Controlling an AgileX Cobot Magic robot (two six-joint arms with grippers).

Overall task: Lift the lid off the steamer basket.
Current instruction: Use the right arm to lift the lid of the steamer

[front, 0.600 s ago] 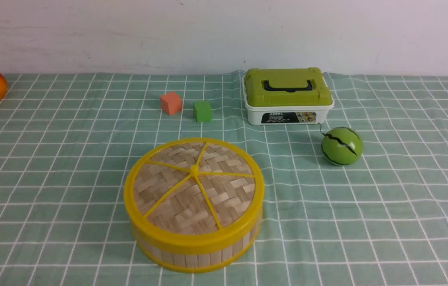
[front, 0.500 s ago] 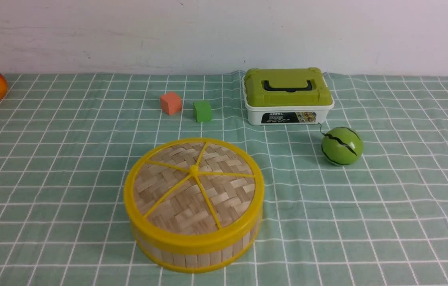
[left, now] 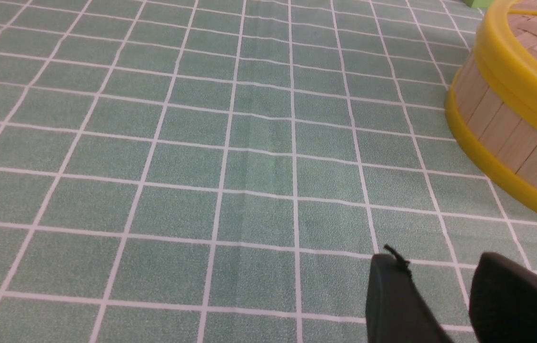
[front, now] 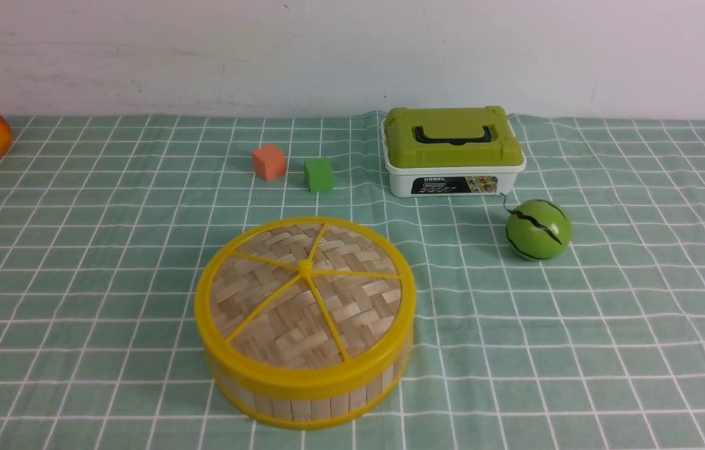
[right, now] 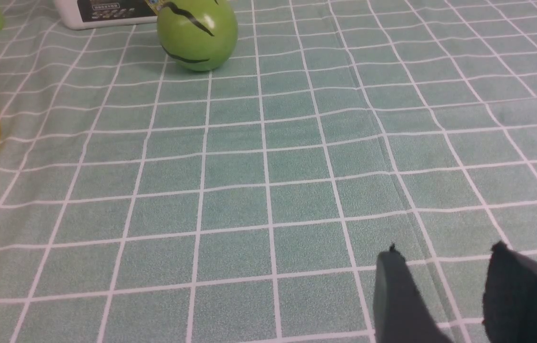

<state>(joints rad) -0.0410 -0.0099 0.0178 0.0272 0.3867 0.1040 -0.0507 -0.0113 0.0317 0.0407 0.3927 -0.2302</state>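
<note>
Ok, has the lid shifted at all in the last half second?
No. The lid sits on the steamer basket exactly as before, at the same offset from the green cube.

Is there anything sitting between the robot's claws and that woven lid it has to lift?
Nothing visible. In both wrist views only bare checked cloth lies between the left gripper or right gripper and the steamer basket carrying the lid. The green ball sits apart from the basket, farther back.

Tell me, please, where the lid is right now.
In the front view, the lid sits on the steamer basket, centre-left in the foreground, in front of the orange cube and green cube.
</note>
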